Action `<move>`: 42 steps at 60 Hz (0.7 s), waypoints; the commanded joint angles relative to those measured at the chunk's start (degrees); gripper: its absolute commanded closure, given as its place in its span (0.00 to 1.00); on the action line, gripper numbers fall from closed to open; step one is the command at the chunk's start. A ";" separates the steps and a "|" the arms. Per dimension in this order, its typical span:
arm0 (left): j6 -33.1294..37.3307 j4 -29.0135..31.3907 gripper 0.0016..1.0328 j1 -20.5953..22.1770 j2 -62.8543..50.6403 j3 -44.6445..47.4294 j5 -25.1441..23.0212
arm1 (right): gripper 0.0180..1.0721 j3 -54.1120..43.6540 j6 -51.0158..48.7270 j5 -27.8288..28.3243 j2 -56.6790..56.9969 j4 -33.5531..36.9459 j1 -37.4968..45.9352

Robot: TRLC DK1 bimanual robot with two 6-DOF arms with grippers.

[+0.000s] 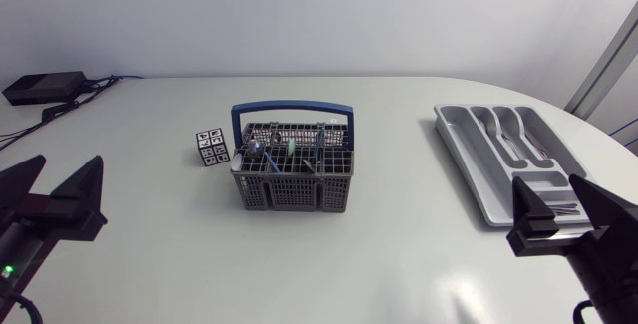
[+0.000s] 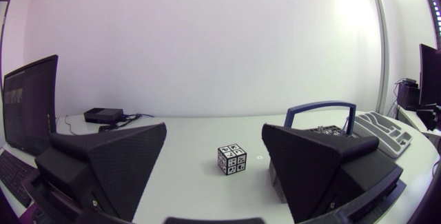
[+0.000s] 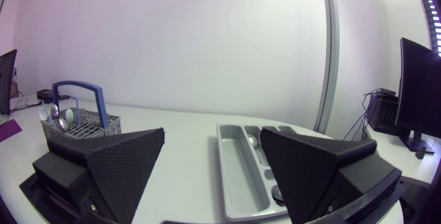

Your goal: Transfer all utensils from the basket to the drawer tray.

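As utensils (image 1: 275,151) stand upright in the cutlery basket (image 1: 292,194) for easy plucking, the left claw (image 1: 68,167) and right claw (image 1: 547,186) hang wide open, empty.

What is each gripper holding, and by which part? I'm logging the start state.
Nothing is held. The left gripper and right gripper are both open and empty; utensils stand in the basket, a few lie in the drawer tray.
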State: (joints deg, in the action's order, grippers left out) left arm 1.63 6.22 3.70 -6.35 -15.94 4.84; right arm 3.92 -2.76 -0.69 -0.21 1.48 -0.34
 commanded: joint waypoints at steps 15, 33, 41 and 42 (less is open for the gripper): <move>-4.35 5.03 0.09 5.44 -23.18 -13.50 0.26 | 0.05 7.77 1.36 -0.63 -10.95 -0.24 -1.33; 5.05 12.24 0.09 13.35 -44.98 -23.69 -2.38 | 0.05 16.20 1.53 -4.41 -24.49 4.41 -7.48; 10.24 11.10 0.10 14.05 -48.93 -24.13 -9.32 | 0.05 23.15 1.27 -5.20 -32.93 11.88 -9.77; 10.68 10.74 0.10 13.96 -49.20 -24.13 -10.38 | 0.05 24.20 1.18 -5.20 -34.25 13.11 -9.86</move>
State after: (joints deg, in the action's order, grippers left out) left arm 7.94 17.67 17.26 -53.34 -38.33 -2.42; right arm 23.31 -2.74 -5.21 -29.15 11.09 -9.10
